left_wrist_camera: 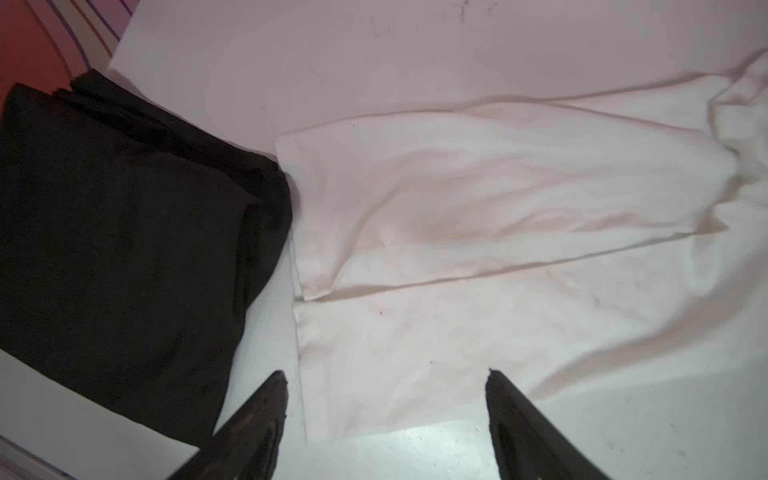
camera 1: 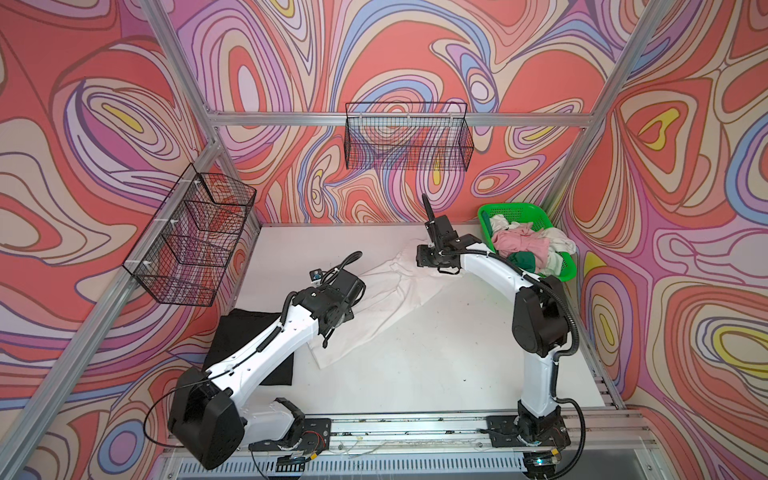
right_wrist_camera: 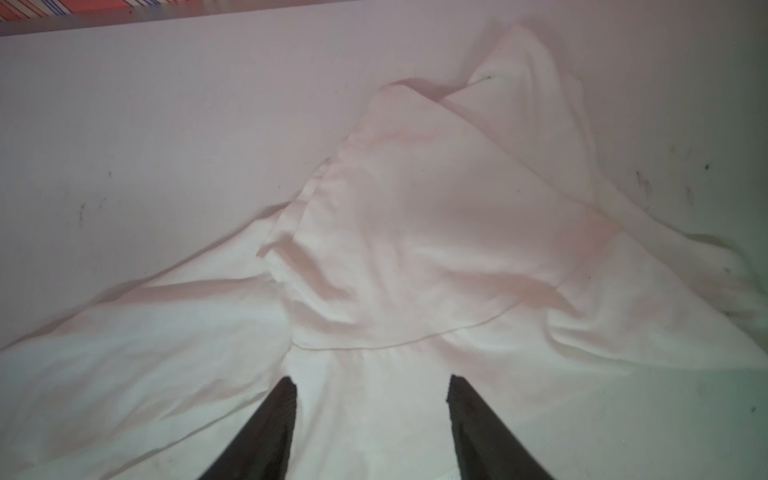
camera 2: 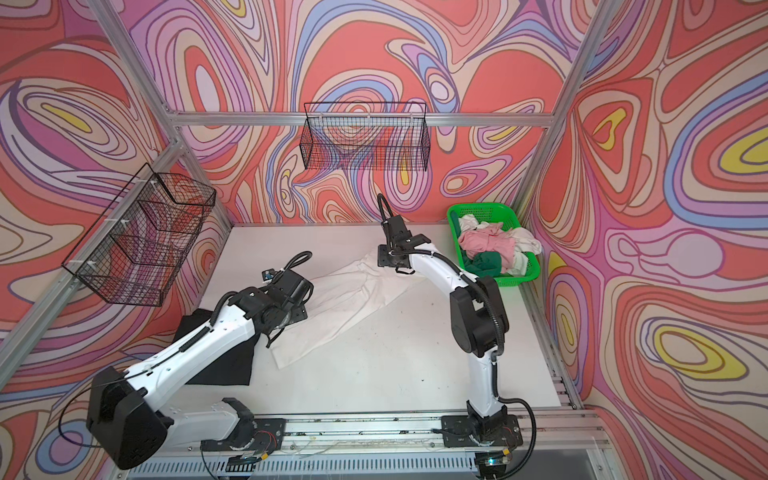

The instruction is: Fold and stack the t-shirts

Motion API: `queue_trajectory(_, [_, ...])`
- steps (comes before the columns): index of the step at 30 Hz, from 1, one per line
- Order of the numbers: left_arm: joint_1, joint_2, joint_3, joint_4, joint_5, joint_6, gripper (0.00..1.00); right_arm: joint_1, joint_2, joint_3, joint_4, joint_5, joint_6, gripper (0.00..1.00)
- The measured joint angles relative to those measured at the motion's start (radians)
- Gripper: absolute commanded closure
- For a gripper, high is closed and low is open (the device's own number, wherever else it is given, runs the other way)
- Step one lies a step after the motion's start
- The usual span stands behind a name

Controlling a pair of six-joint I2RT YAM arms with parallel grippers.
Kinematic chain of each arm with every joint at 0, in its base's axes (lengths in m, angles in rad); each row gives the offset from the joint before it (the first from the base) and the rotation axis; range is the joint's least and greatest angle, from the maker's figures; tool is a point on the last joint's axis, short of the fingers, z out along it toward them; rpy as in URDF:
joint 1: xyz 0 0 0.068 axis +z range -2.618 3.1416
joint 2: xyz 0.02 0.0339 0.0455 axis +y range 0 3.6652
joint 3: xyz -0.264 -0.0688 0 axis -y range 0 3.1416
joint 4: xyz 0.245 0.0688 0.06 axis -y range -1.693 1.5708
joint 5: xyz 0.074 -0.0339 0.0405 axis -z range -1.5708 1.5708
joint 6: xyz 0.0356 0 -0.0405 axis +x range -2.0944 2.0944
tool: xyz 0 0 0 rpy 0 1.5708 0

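A: How is the off-white t-shirt (camera 1: 390, 299) seen?

B: It is laid out as a long band on the table (camera 1: 415, 365). One end is bunched and creased near the green basket (camera 1: 521, 212); the other end, with a straight hem, is found well apart from it. A lengthwise fold is seen, one layer lapped over another

A: And the other shirts?

B: A black t-shirt (camera 1: 237, 332) is folded into a flat square, farther still from the green basket and just beside the off-white hem. Inside the green basket a pink t-shirt (camera 1: 515, 245), a white t-shirt (camera 1: 557, 245) and a dark green t-shirt (camera 1: 519, 259) are heaped, crumpled

A: How are the grippers held?

B: The left gripper (left_wrist_camera: 386, 374) is held wide apart over the hem corner farthest from the green basket; nothing is pinched. The right gripper (right_wrist_camera: 372, 379) is also parted, over the bunched end nearest the green basket, with cloth below it unclamped

A: What is seen of the surface and room?

B: The table is white and flecked with small dark specks. The walls are covered in red, pink, lilac and yellow swirls. A rear wire basket (camera 1: 409, 137) is hung higher than the green basket, and a side wire basket (camera 1: 191, 237) well apart from it
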Motion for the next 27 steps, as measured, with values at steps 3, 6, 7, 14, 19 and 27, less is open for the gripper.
queue_trajectory(3, [0.072, 0.078, 0.000, 0.027, 0.010, 0.058, 0.23, 0.000, 0.014, -0.065, 0.018, 0.005, 0.011, 0.39])
queue_trajectory(6, [0.140, 0.138, 0.000, 0.051, 0.040, 0.085, 0.23, -0.002, 0.044, -0.092, 0.025, 0.006, 0.020, 0.38])
queue_trajectory(7, [0.156, 0.151, 0.000, 0.058, 0.045, 0.089, 0.23, -0.003, 0.055, -0.092, 0.029, 0.006, 0.022, 0.39])
queue_trajectory(14, [0.167, 0.293, 0.027, 0.093, 0.090, 0.090, 0.23, -0.024, 0.108, -0.095, 0.074, 0.010, 0.047, 0.39])
queue_trajectory(19, [0.167, 0.384, 0.028, 0.101, 0.125, 0.082, 0.23, -0.061, 0.135, -0.093, 0.100, 0.006, 0.060, 0.39])
queue_trajectory(27, [0.166, 0.423, 0.013, 0.137, 0.221, 0.044, 0.24, -0.102, 0.219, 0.011, 0.124, -0.008, 0.067, 0.39])
